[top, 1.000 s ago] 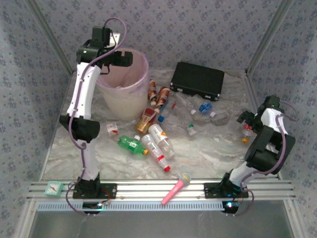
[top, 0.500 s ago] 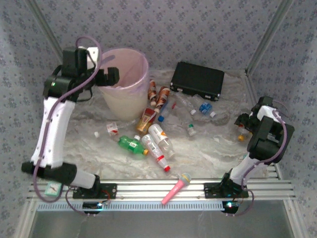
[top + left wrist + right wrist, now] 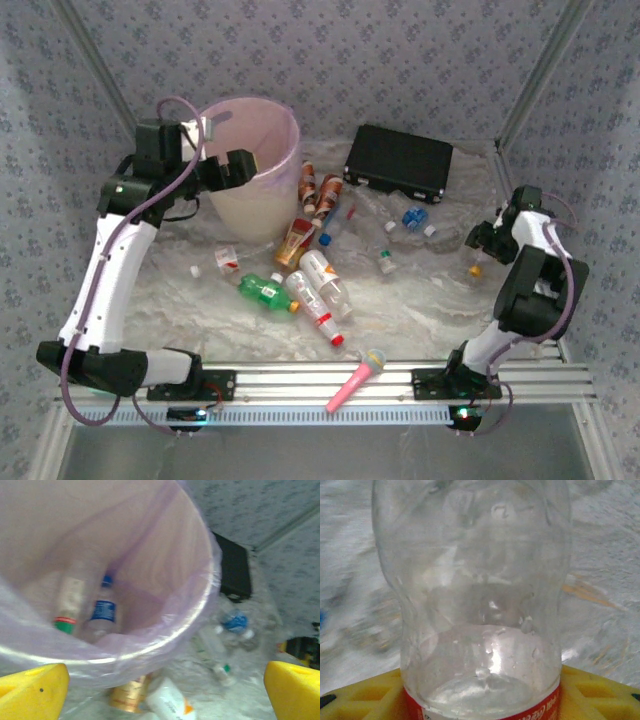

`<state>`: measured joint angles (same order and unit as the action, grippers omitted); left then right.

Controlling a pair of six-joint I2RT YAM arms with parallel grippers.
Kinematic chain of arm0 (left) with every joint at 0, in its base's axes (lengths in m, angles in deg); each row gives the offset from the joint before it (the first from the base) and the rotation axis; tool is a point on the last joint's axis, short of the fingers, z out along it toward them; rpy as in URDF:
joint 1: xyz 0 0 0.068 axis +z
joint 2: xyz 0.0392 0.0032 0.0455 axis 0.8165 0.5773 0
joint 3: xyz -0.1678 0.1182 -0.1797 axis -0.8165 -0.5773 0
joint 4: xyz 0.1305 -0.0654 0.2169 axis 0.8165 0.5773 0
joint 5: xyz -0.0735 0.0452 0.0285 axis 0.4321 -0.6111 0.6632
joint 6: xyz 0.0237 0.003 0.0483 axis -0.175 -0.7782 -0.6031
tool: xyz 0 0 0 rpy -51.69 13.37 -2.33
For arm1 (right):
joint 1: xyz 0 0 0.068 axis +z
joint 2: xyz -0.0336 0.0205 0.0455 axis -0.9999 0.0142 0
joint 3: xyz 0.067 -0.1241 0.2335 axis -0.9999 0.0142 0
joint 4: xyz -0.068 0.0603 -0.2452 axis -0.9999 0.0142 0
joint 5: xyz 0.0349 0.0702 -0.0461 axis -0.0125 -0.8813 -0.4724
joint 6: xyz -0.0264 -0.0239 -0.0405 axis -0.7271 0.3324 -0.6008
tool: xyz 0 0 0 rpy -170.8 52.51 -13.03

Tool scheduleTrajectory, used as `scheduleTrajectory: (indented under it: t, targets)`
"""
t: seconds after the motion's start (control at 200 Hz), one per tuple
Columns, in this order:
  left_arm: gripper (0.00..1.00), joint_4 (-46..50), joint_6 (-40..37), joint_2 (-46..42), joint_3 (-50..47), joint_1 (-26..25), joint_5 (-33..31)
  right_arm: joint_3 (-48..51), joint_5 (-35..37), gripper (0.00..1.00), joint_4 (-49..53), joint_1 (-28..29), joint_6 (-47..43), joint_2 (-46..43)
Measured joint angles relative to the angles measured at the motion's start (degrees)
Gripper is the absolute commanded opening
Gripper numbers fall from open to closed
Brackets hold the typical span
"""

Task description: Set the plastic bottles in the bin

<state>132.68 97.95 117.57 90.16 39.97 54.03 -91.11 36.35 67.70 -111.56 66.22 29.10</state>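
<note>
The pale-pink bin [image 3: 250, 205] stands at the back left. My left gripper [image 3: 235, 168] hangs open by its left rim, nothing between its yellow fingers [image 3: 32, 690]. Inside the bin [image 3: 165, 640] lie a blue-labelled bottle [image 3: 103, 611] and a clear bottle with a red and green band [image 3: 67, 605]. Several bottles lie mid-table: a green one [image 3: 262, 290], a red-capped clear one [image 3: 318, 312], an orange-brown one [image 3: 295, 240] and a blue-labelled one [image 3: 412, 217]. At the right, my right gripper [image 3: 483, 243] is closing on a clear red-labelled bottle [image 3: 475, 595].
A flat black case [image 3: 400, 162] lies at the back right. A pink toy microphone [image 3: 357, 380] rests at the front edge by the rail. A clear bottle with a white and red label [image 3: 227, 259] lies left of the green bottle.
The left arm has swung toward the front, its gripper now beside the left rim. The right gripper has moved slightly inward and is closing on its bottle.
</note>
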Motion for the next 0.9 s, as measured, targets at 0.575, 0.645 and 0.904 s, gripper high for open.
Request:
scheduleTrajectory:
  t: [0.575, 0.645, 0.904]
  targets:
    - [0.96, -18.71, 13.68, 2.97, -3.26, -14.56, 16.26, -6.16, -34.53, 0.55, -7.23, 31.85, -3.32, -22.01]
    - [0.95, -20.24, 14.56, 5.11, -2.82, -16.48, 16.41, -7.56, -35.28, 0.55, -9.07, 36.09, -3.15, -22.01]
    - [0.89, -24.98, 17.07, 10.25, -2.19, -20.63, 16.55, -10.16, -34.91, 0.55, -11.41, 42.99, -2.45, -21.05]
